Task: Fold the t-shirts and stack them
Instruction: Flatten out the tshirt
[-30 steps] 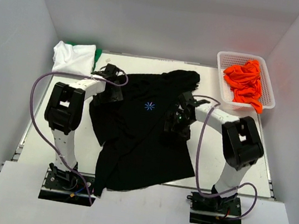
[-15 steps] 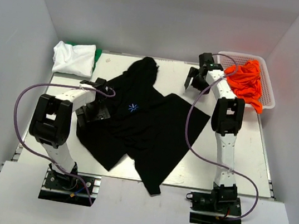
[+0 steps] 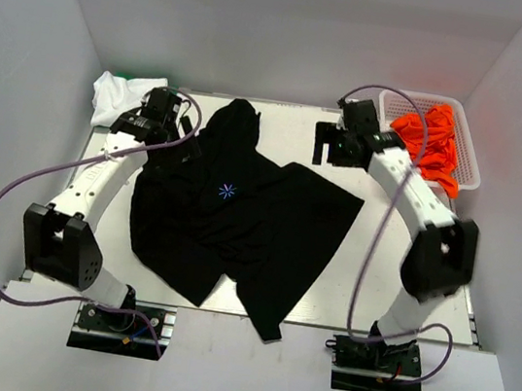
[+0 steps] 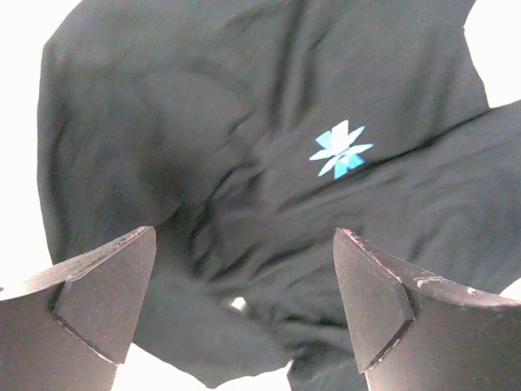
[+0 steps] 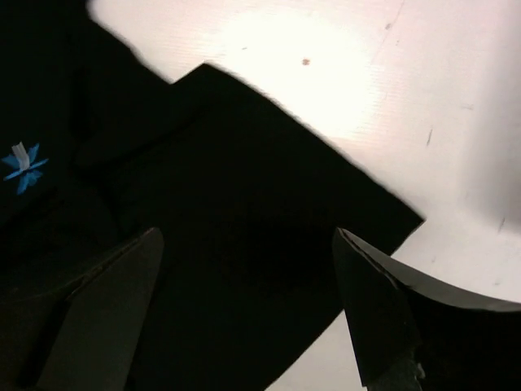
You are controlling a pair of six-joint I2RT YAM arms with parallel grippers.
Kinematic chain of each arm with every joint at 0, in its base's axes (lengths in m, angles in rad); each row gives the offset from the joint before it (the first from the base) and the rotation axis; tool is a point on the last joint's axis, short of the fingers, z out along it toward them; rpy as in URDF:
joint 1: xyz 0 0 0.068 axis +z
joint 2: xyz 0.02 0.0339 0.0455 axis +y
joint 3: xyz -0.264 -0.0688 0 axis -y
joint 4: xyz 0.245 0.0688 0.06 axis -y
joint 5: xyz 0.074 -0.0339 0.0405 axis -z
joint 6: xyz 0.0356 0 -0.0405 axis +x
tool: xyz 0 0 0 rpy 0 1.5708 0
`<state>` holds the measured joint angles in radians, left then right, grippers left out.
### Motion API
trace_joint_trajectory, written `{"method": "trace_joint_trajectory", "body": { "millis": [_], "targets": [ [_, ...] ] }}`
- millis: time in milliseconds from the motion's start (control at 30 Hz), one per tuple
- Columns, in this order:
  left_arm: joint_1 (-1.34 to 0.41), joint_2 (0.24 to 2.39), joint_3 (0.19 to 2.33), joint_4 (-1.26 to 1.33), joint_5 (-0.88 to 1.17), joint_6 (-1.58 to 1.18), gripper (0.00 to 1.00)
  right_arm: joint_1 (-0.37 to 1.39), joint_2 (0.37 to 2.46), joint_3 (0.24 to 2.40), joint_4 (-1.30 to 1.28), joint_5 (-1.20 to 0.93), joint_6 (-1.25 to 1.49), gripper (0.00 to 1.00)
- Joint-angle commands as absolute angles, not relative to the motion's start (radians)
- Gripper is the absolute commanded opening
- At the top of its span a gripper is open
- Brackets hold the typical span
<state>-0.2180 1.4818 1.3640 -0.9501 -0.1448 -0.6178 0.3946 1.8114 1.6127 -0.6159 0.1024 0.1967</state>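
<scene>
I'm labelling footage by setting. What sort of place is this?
Likely a robot lab cell: plain white walls box in the table, a left arm and right arm are bolted to its near edge, and a black shirt and basket of orange shirts lie out.

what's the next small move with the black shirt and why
Probably lower the right gripper onto the black shirt edge beneath it and pinch. Both it and the left gripper hang open and empty over the shirt, which lies rumpled and partly doubled over, so it needs spreading before folding.
</scene>
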Motion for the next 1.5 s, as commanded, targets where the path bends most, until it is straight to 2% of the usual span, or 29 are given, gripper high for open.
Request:
{"method": "trace_joint_trajectory", "body": {
  "millis": [0, 67, 267, 500, 600, 733, 867, 1000, 1267, 1400, 1467],
  "targets": [
    [-0.221, 1.529, 1.405, -0.784, -0.059, -0.546, 1.0, 0.413, 1.641, 1.447, -0.597, 0.118, 0.293, 0.9],
    [-0.221, 1.612, 1.437, -0.775, -0.049, -0.528, 1.0, 0.457, 1.6, 1.259, -0.601, 0.088, 0.343, 0.9],
    [-0.2, 1.782, 1.485, -0.667, 0.014, -0.5, 1.0, 0.618, 1.549, 1.054, -0.588, -0.09, 0.409, 0.9],
    [-0.221, 1.885, 1.457, -0.667, -0.052, -0.488, 1.0, 0.686, 1.646, 0.974, -0.526, -0.126, 0.482, 0.9],
    [-0.21, 1.896, 1.398, -0.654, -0.032, -0.509, 1.0, 0.664, 1.704, 0.995, -0.535, -0.039, 0.485, 0.9],
    [-0.21, 1.916, 1.339, -0.624, -0.011, -0.518, 1.0, 0.578, 1.824, 1.051, -0.534, -0.023, 0.447, 0.9],
    [-0.21, 2.009, 1.423, -0.669, -0.032, -0.518, 1.0, 0.474, 1.876, 1.097, -0.537, 0.036, 0.388, 0.9],
    [-0.21, 2.103, 1.514, -0.687, -0.041, -0.509, 1.0, 0.332, 1.98, 1.282, -0.557, 0.023, 0.328, 0.9],
    [-0.201, 2.304, 1.859, -0.767, -0.117, -0.44, 1.0, 0.255, 2.232, 1.797, -0.676, 0.034, 0.169, 0.9],
    [-0.192, 2.399, 2.099, -0.83, -0.094, -0.41, 1.0, 0.238, 2.266, 1.94, -0.707, -0.023, 0.141, 0.9],
    [-0.192, 2.384, 2.121, -0.842, -0.084, -0.399, 1.0, 0.247, 2.226, 1.931, -0.698, -0.076, 0.106, 0.9]
  ]
}}
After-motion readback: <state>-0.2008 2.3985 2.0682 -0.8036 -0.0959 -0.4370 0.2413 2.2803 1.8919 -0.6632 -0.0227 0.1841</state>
